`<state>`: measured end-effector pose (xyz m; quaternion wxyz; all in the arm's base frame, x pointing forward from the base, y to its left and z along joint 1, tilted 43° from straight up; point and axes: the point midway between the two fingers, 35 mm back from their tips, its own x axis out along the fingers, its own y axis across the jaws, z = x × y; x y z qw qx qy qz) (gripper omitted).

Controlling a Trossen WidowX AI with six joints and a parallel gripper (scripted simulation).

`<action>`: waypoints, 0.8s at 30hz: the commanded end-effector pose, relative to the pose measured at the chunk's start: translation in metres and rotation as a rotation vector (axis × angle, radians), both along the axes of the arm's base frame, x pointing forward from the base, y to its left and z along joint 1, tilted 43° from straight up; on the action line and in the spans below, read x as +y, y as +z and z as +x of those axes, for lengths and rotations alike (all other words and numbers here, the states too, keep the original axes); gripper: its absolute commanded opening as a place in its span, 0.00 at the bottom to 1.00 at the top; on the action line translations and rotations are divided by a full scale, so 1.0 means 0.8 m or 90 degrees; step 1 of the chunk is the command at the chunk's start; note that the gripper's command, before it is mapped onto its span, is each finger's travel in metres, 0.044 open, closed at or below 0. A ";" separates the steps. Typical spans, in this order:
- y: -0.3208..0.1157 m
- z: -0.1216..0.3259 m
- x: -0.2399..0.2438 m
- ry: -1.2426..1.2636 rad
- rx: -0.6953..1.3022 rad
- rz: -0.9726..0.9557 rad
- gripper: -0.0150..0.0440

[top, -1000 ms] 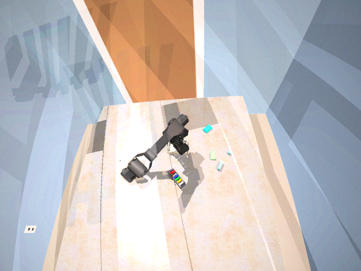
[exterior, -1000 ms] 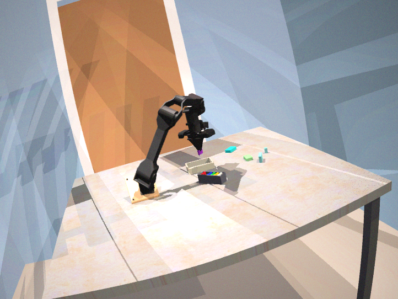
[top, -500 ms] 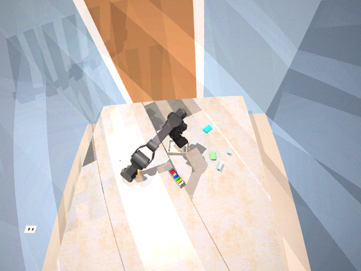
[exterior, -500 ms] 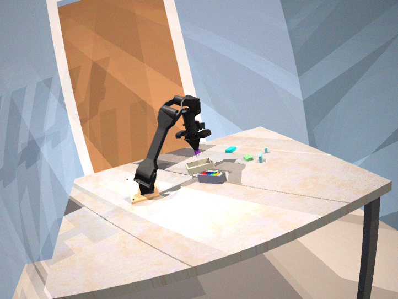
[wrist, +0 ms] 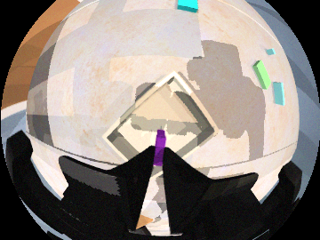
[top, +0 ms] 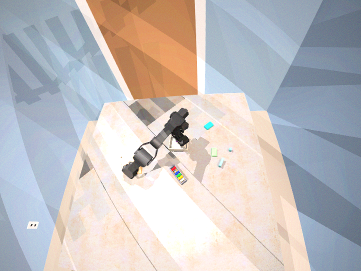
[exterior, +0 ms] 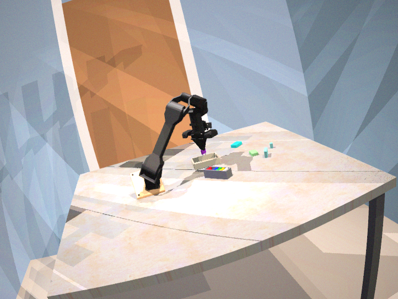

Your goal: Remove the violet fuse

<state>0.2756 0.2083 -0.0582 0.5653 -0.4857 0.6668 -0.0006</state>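
Top view: the black metal gripper (top: 183,141) (exterior: 202,148) (wrist: 159,150) is hovering at the cream rectangular tray (top: 178,150) (exterior: 205,164) (wrist: 205,142); the dark-grey oblong fuse block (top: 183,182) (exterior: 218,174) is sitting at the tray's six o'clock.
Exterior: the pincer is gripping the small violet fuse (exterior: 203,151) (wrist: 159,147) above the tray.
Wrist: fuse is showing at six o'clock.

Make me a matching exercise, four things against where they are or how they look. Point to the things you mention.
1. Violet fuse (exterior: 203,151) (wrist: 159,148)
2. Tray (top: 178,150) (exterior: 205,164) (wrist: 196,99)
3. Fuse block (top: 183,182) (exterior: 218,174)
4. Robot's base plate (top: 140,170) (exterior: 141,195)

A. Holding red, blue, green and yellow fuses
B. Pale orange, under the arm
C. Beneath the gripper
D. Between the fingers

Pairs: 1-D, 2-C, 3-A, 4-B.
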 end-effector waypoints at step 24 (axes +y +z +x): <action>-0.004 0.000 -0.005 -0.001 0.002 -0.003 0.81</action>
